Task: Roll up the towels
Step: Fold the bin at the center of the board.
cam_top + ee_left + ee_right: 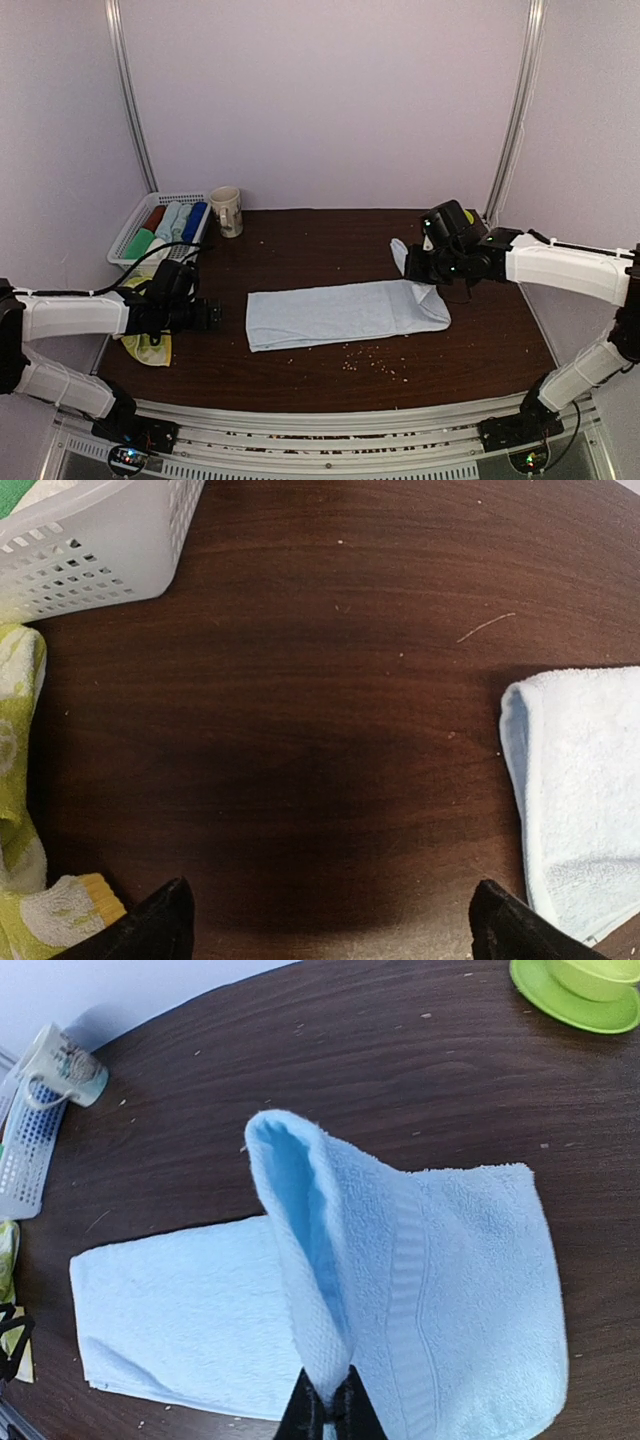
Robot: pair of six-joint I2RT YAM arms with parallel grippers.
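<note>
Dark table (300,245): pale blue towel (330,313), yellow-green towel (146,348), basket (122,243), mug (227,211), crumbs (366,358).

In the left wrist view the basket (90,550) runs off the top-left corner, the yellow-green towel (20,780) off the left edge and the pale blue towel (580,800) off the right. Of the left gripper (335,920) only the fingertips show. From above, the left arm (75,315) covers part of the yellow-green towel, and the mug (227,210) bears a print too small to read. The right wrist view cuts the green cup and saucer (580,995) at its top edge.

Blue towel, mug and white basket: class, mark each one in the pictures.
blue towel (330,312): top external view, middle of its flat stretch.
mug (227,211): top external view, its outer side.
white basket (100,550): left wrist view, its slatted side wall.
</note>
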